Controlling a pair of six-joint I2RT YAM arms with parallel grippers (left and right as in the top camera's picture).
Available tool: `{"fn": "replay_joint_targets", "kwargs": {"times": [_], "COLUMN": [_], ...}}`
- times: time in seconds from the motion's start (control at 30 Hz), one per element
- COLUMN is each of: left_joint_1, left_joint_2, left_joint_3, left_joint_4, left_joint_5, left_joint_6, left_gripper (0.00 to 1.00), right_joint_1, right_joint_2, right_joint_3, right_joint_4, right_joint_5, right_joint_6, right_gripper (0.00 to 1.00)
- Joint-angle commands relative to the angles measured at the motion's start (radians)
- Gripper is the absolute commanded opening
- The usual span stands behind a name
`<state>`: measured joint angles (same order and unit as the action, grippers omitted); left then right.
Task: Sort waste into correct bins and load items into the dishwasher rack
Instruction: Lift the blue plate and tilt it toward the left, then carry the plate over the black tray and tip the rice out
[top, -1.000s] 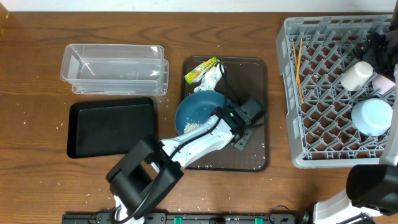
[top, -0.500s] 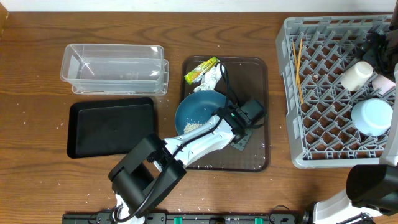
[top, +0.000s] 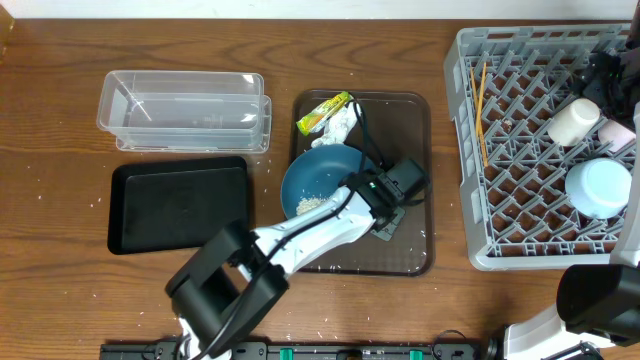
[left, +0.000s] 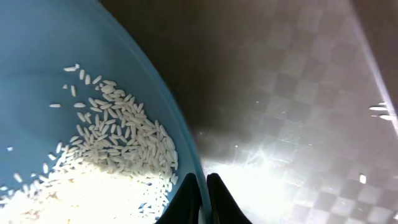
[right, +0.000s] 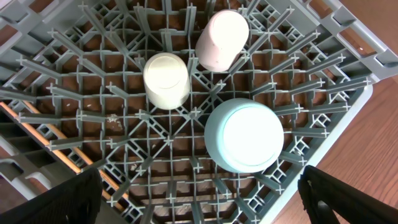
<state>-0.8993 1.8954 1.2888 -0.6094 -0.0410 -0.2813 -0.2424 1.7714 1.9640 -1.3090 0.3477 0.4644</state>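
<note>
The large dark-blue bowl (top: 318, 178) holds a heap of white rice (top: 308, 202) and sits on the brown serving tray (top: 415, 250). My left gripper (left: 203, 198) is shut on the bowl's right rim (left: 163, 130), rice (left: 112, 149) just left of the fingers. The yellow-green wrapper (top: 324, 113) and white tissue (top: 343, 126) lie behind the bowl. In the grey rack (top: 520, 150) are the light-blue bowl (right: 244, 134), white cup (right: 166, 80), pink cup (right: 222, 39) and chopsticks (top: 480, 105). My right gripper (right: 199, 199) is open above the rack. The clear tub (top: 184, 110) and black tray (top: 180, 203) are at left.
Loose rice grains lie scattered on the serving tray (left: 373, 109) and on the wood table near the front edge. The rack's raised sides stand along the right of the table.
</note>
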Motion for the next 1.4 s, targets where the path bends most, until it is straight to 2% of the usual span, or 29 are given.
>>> {"fn": "replay_joint_targets", "kwargs": {"times": [0.0,0.23,0.43,0.8,1.0,1.37], "left_joint_1": [0.002,0.014,0.082,0.286,0.387,0.577], "left_joint_2": [-0.069,-0.175,-0.260,-0.423,-0.456,-0.455], "left_joint_3": [0.000,0.000,0.000,0.000,0.000,0.000], "left_joint_4": [-0.008,-0.014,-0.026,-0.088,-0.101,-0.113], "left_joint_5": [0.021,0.021,0.022,0.060,0.064,0.311], "left_joint_6": [-0.004,-0.005,-0.015,-0.142,-0.219,-0.219], "left_gripper": [0.06,0.06,0.06,0.06,0.06,0.06], "right_joint_1": [-0.007,-0.007,-0.007,-0.007,-0.007,-0.007], "right_joint_2": [0.002,0.002,0.002,0.002,0.002,0.002], "right_joint_3": [0.002,0.002,0.002,0.002,0.002,0.002], "right_joint_4": [0.000,0.000,0.000,0.000,0.000,0.000], "right_joint_5": [0.006,0.006,0.006,0.006,0.006,0.006], "right_joint_6": [0.018,0.018,0.018,0.018,0.018,0.018], "right_gripper": [0.99,0.99,0.99,0.99,0.99,0.99]}}
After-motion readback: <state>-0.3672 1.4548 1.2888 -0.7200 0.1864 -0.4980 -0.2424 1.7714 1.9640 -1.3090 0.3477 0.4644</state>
